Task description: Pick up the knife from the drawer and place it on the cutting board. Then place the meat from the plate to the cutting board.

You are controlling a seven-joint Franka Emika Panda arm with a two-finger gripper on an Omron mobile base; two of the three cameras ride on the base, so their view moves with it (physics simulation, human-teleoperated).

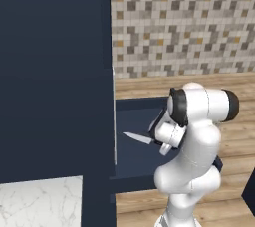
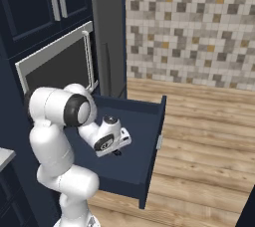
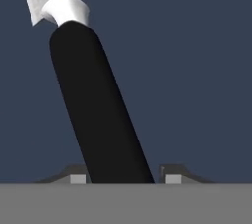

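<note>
In the left base view, the small knife (image 1: 138, 138) with its pointed silver-white blade lies over the flat floor of the wide, dark navy-blue drawer (image 1: 130, 116), which stands pulled out from the tall navy cabinet (image 1: 55, 71) on the left. To its right, the white arm's two-finger gripper (image 1: 157, 141) reaches down to the black handle. In the hand view, the finger tips (image 3: 78, 178) flank that handle closely on both sides, apparently clamped on it.
</note>
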